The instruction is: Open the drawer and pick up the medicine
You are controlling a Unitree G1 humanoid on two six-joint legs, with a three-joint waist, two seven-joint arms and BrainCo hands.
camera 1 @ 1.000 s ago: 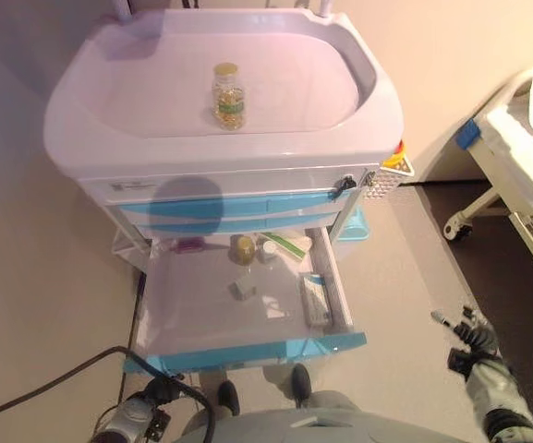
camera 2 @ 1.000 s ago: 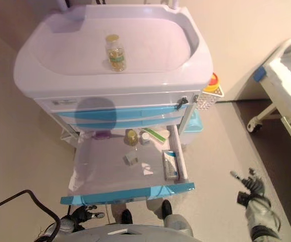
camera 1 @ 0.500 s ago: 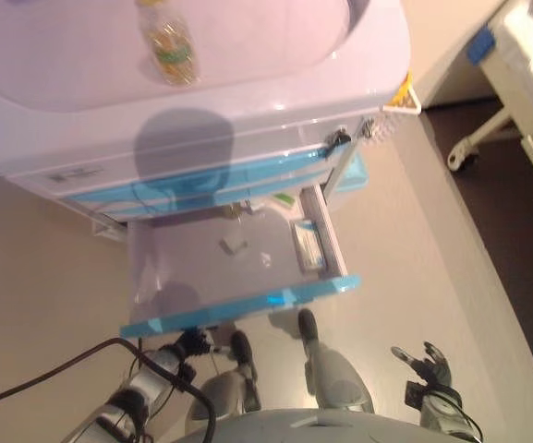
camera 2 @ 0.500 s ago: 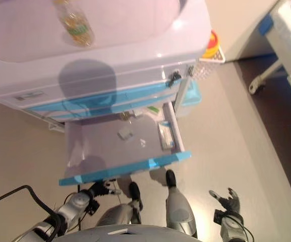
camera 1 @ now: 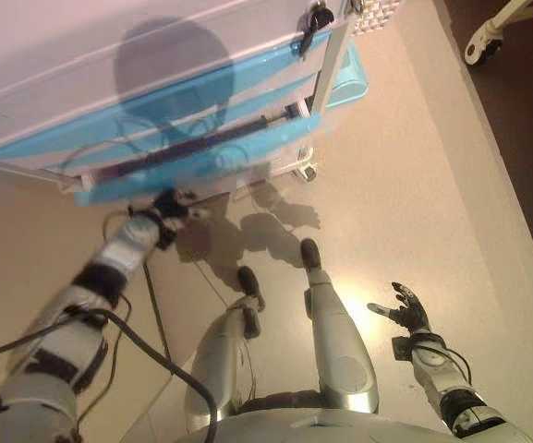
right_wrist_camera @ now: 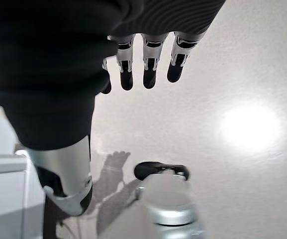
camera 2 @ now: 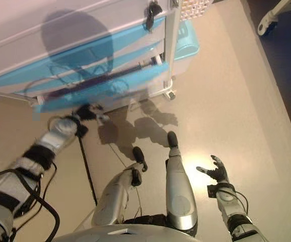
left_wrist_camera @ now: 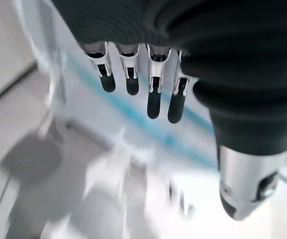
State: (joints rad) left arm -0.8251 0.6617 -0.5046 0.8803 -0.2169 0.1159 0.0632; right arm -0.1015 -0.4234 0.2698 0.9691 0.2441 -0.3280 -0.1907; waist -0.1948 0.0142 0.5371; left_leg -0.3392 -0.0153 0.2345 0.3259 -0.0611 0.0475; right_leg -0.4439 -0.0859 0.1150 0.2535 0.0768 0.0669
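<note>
The cart (camera 1: 109, 55) fills the head views from about nine o'clock round to one o'clock, with its blue drawer fronts stacked under a pale top edge. The lowest drawer (camera 1: 192, 152) shows only its blue front, with a dark gap above it, nearly flush with the fronts above; its inside is hidden, so the medicine cannot be seen in any view.

The left robot hand (camera 1: 166, 209) reaches up at about ten o'clock, just below the left end of that drawer front. In its own wrist view the fingers (left_wrist_camera: 153, 97) hang straight and relaxed, holding nothing, with the blue band of the cart blurred beyond them.

The right robot hand (camera 1: 405, 309) hovers over the bare floor (camera 1: 414, 203) at about four o'clock, well apart from the cart. Its fingers (right_wrist_camera: 149, 69) are spread and straight, empty.

A bed caster (camera 1: 477, 41) shows at about one o'clock.
</note>
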